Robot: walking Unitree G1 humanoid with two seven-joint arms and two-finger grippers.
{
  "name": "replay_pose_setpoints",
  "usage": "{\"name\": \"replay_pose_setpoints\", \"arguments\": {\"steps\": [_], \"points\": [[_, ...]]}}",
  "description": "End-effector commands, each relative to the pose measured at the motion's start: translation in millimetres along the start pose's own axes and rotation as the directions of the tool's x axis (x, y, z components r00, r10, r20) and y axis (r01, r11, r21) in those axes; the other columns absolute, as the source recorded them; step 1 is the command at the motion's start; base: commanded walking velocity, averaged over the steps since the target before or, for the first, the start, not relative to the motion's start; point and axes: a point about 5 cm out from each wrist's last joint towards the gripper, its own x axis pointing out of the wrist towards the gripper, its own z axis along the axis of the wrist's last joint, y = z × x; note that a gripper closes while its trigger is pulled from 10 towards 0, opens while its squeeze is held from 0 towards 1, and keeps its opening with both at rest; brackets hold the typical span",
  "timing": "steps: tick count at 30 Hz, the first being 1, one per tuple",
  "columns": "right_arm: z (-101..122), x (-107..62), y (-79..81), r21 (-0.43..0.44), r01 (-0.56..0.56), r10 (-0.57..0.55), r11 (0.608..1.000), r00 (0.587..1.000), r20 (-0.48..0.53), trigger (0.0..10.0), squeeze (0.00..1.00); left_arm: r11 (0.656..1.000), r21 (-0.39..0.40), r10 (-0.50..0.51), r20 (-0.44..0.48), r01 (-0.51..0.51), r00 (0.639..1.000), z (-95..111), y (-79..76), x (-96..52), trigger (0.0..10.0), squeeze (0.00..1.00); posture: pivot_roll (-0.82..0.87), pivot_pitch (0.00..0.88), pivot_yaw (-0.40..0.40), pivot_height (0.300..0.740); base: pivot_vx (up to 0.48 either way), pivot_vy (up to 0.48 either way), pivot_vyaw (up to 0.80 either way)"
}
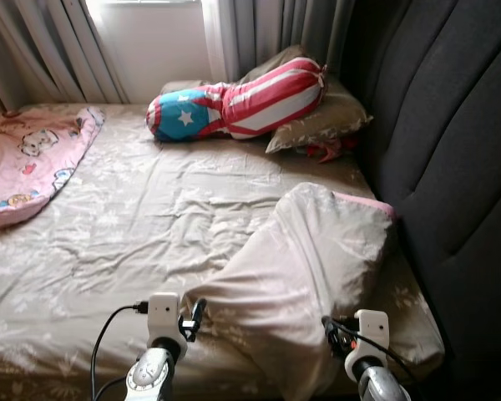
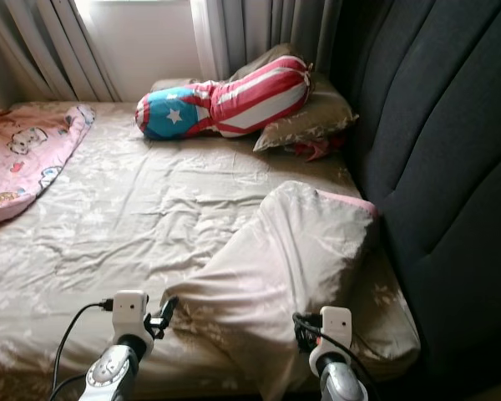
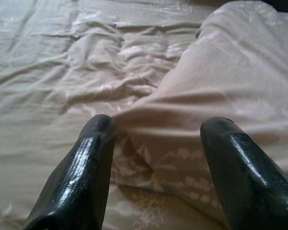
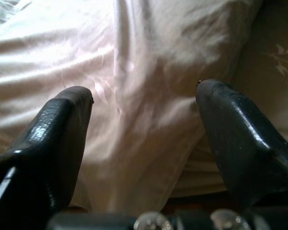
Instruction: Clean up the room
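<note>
Bedroom, daylight: wide bed point(image 1: 134, 242) under creased beige floral sheet fills room. Dark grey padded headboard point(image 1: 451, 142) (vertical channel stitching) rises along right side. Grey curtains point(image 1: 267, 29) flank bright window point(image 1: 150, 38) at far end; light falls softly across mattress.

My left arm point(image 1: 154, 368) and right arm point(image 1: 371, 376) run off the bottom edge of the head views, so just the wrists show. The pink cartoon blanket point(image 1: 29, 159) is cut by the left edge, and the beige pillow point(image 1: 321, 117) at upper centre sits mostly under the striped bolster point(image 1: 238, 104). A red item point(image 1: 326, 150) beside the pillow, too small to identify.
</note>
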Motion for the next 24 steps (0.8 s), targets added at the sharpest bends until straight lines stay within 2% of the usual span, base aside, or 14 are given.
{"name": "replay_pose_setpoints", "arguments": {"steps": [1,16,24], "points": [[0.8,0.6,1.6,-0.006,-0.003,0.003,1.0,1.0,0.001,10.0,0.0,1.0,-0.007,0.001,-0.019,-0.001,1.0,-1.9,0.6,0.1,10.0,0.0,-0.07,0.027,-0.017,0.663,0.0,0.0,0.0],[2.5,1.0,4.6,0.005,-0.005,0.005,1.0,1.0,0.023,10.0,0.0,1.0,0.002,-0.008,-0.043,0.008,0.999,-3.7,-0.6,0.8,10.0,0.0,-0.07,0.042,-0.009,0.663,0.0,0.0,0.0],[3.6,1.1,5.8,0.011,-0.007,0.007,1.0,0.999,0.035,10.0,0.0,1.0,0.001,-0.01,-0.048,0.01,0.999,-3.8,0.5,1.1,10.0,0.0,-0.07,0.043,-0.004,0.663,0.298,0.0,0.0]]}}
